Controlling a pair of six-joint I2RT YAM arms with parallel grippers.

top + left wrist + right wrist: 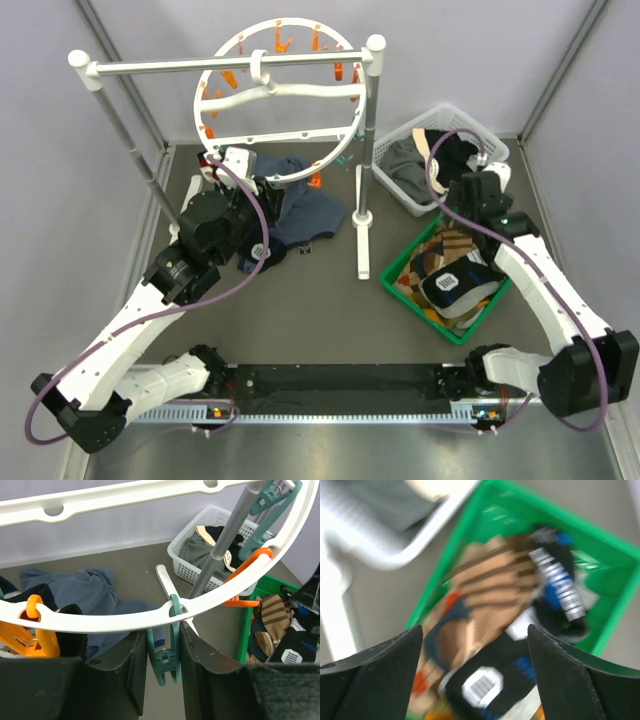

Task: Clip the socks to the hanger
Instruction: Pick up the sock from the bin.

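The left hand clamped a teal plastic clip on the round white plastic hanger; the right hand stood apart above patterned socks in a green basket.

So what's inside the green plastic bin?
A heap of socks: a tan brown-striped sock on top, a black sock with a white striped patch beside it. Lower layers and the green plastic bin floor are covered.

White basket; green bin; blue garment.
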